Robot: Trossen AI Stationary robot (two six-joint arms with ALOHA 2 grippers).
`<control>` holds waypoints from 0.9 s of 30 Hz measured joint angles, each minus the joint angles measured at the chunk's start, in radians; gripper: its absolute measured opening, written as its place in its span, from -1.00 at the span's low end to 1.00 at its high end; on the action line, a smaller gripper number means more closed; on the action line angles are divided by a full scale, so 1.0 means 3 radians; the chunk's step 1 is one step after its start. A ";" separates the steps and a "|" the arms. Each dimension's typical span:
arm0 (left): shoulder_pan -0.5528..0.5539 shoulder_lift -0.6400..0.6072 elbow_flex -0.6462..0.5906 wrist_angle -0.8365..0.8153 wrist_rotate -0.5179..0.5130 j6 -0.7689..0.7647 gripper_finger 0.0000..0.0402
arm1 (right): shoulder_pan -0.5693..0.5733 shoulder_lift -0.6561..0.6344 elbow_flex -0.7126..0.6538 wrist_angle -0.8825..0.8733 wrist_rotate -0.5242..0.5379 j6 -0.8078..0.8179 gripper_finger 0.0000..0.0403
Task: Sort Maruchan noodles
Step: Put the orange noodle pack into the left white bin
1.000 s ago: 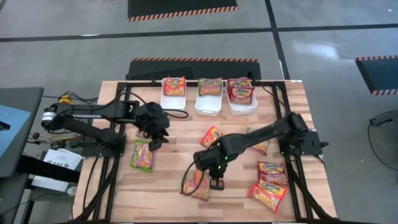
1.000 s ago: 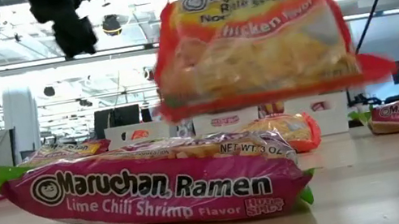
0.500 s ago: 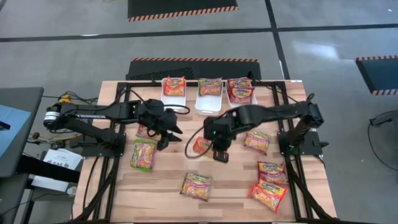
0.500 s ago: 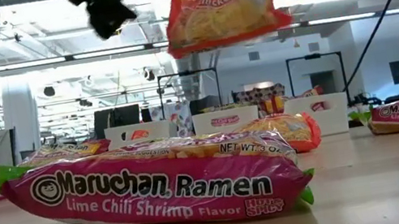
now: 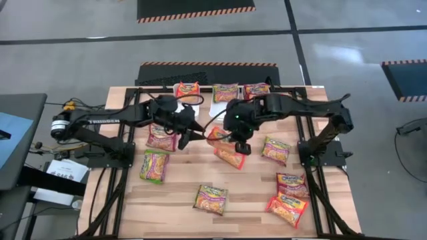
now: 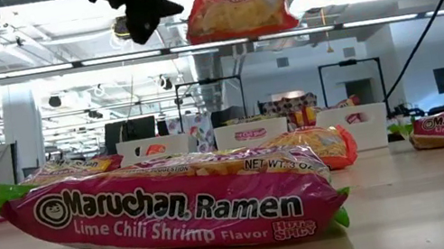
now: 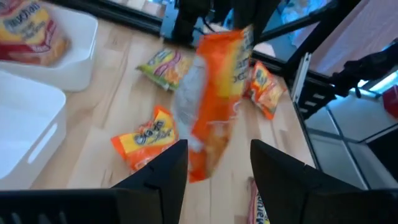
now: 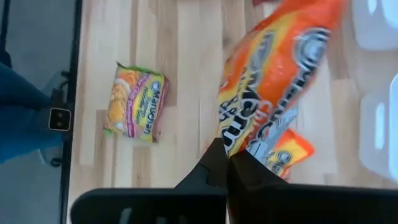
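The right gripper [image 5: 241, 143] holds an orange chicken-flavour packet [image 5: 229, 155] clear of the wooden table [image 5: 253, 200], fingers pinched tight on its upper edge. In the low view the packet [image 6: 239, 1] hangs from that edge with its long side roughly level, printed face toward the camera and top cut off by the frame. From above, its long axis slants toward the table's front-right. The left gripper [image 5: 184, 133] hovers just beside it, jaws spread and empty. Three white bins [image 5: 223, 110] line the far edge, largely hidden beneath both arms; packets lie in them, their count hard to make out. Loose on the table are a pink-and-green lime chili shrimp packet [image 5: 153, 165] at front left, another packet [image 5: 211, 199] at front centre, and a dark red one and an orange one [image 5: 288, 195] at front right. A further packet [image 5: 275, 150] lies beside the right arm's base.
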 joint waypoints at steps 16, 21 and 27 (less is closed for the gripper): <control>0.0258 0.0509 -0.0003 0.0711 0.0687 -0.0126 -0.20 | -0.0207 -0.0004 0.0091 0.0023 -0.0080 -0.0464 -0.98; 0.0306 0.0668 -0.0001 0.1009 0.1025 -0.0227 -0.20 | -0.0295 -0.0004 0.0091 -0.0033 -0.0079 -0.0484 -0.97; 0.0310 0.0772 -0.0001 0.1306 0.0930 -0.0281 -0.20 | -0.0361 -0.0004 0.0091 -0.0008 -0.0080 -0.0567 -0.97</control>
